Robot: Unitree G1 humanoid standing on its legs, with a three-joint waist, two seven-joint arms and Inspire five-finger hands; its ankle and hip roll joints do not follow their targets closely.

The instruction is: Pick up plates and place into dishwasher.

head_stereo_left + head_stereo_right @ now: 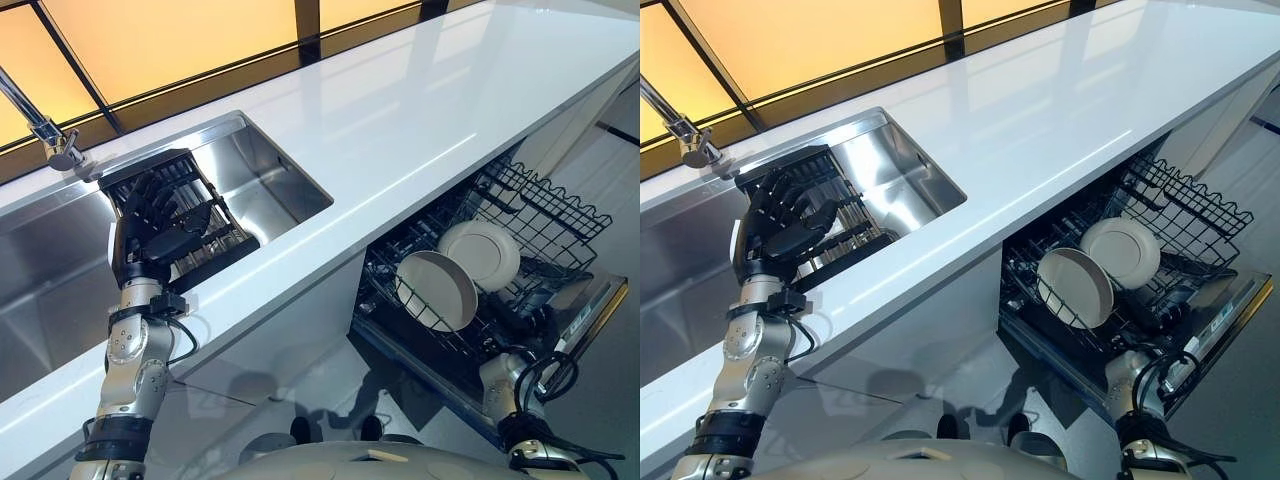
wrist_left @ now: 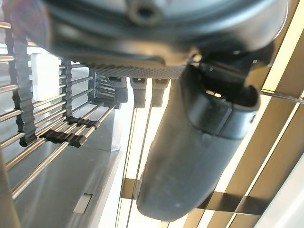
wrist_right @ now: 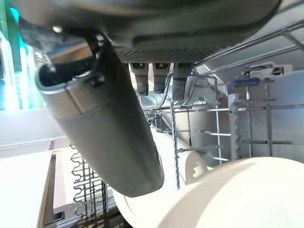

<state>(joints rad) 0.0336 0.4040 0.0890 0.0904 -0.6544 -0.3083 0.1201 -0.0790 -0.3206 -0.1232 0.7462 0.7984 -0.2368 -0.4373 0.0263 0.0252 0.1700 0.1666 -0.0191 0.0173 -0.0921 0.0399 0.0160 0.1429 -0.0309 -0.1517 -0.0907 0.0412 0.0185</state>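
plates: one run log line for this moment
plates: two upright in dishwasher rack | left hand: open, at sink drying rack | right hand: open, by dishwasher rack, holding nothing

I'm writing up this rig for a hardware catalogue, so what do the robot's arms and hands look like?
Each arm is a chain of rounded silver-grey metal segments with black bands and a black collar at the wrist. The left hand is dark, with ridged fingers; the wrist views show its smooth, bulky thumb. The right hand looks the same: dark palm with a textured grey pad.
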